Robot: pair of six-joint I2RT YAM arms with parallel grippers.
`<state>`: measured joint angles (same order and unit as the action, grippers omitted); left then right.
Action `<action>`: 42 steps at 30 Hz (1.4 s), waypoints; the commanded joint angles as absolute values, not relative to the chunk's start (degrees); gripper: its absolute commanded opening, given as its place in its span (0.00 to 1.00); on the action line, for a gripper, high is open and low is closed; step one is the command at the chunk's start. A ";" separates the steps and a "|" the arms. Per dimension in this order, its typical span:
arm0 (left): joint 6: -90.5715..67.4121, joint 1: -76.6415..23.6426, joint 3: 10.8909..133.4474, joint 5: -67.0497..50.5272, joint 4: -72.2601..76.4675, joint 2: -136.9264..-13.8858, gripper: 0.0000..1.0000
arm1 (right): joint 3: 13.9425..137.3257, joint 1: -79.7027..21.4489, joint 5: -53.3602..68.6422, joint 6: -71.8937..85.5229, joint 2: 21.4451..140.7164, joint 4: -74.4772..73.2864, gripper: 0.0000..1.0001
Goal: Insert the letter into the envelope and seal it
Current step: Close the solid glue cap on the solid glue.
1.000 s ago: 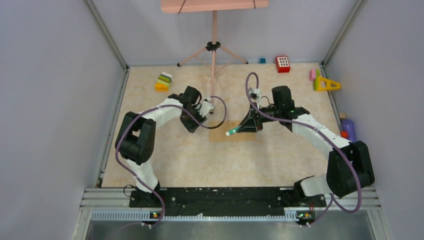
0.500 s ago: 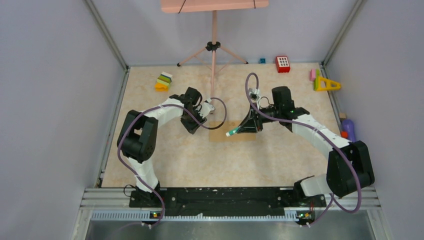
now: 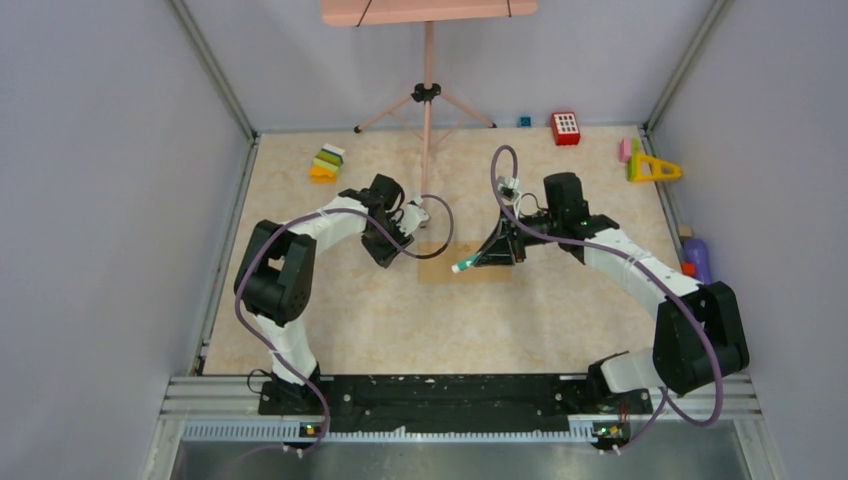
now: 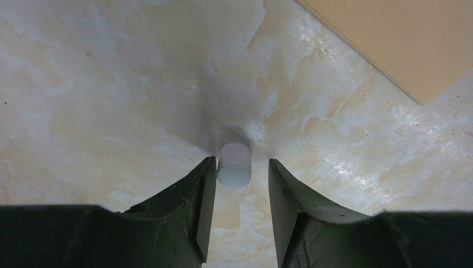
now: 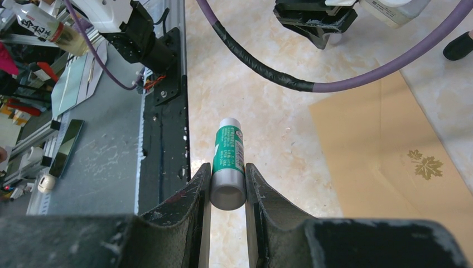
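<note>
The brown envelope [image 3: 465,268] lies flat mid-table, its corner in the left wrist view [image 4: 401,39] and its gold leaf mark in the right wrist view [image 5: 426,166]. My right gripper [image 5: 228,167] is shut on a green glue stick [image 5: 228,151], held tip-out over the envelope's left part [image 3: 462,265]. My left gripper [image 4: 242,162] stands open just left of the envelope [image 3: 384,257]. A small white cap [image 4: 234,166] stands on the table between its tips, against the left finger, with a gap to the right one. The letter is out of view.
A pink tripod stand [image 3: 427,95] stands at the back centre. Toy blocks [image 3: 327,163], a red block [image 3: 566,128], a yellow triangle [image 3: 654,168] and a purple bottle [image 3: 697,258] sit along the edges. The left arm's purple cable [image 5: 334,84] loops over the envelope.
The left arm has hardly moved, and its gripper stayed beside the envelope. The right arm and the glue stick have not moved.
</note>
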<state>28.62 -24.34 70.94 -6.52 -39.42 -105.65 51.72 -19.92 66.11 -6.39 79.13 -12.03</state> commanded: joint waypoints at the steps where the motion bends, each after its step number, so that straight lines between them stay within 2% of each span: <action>1: 28.48 -23.99 72.09 -6.38 -38.62 -102.92 0.44 | 51.68 -19.29 67.90 -7.38 77.34 -11.02 0.06; 18: 28.43 -23.91 72.25 -5.89 -38.76 -101.60 0.44 | 51.65 -19.29 68.28 -7.13 77.43 -11.04 0.06; 25: 28.65 -23.91 72.43 -6.13 -39.33 -102.02 0.36 | 51.59 -19.25 68.31 -7.12 77.44 -10.95 0.06; 30: 28.67 -23.91 72.51 -6.39 -39.68 -101.96 0.22 | 51.59 -19.31 68.39 -7.03 77.43 -10.88 0.05; 35: 28.64 -23.91 72.61 -6.76 -40.10 -102.13 0.19 | 51.59 -19.30 68.50 -6.95 77.35 -10.90 0.05; 38: 28.47 -23.91 72.45 -7.00 -39.95 -102.02 0.10 | 51.57 -19.27 68.48 -6.94 77.32 -10.86 0.05; 42: 27.90 -23.90 72.67 -7.62 -39.57 -101.25 0.05 | 51.58 -19.31 68.49 -6.81 77.51 -10.75 0.05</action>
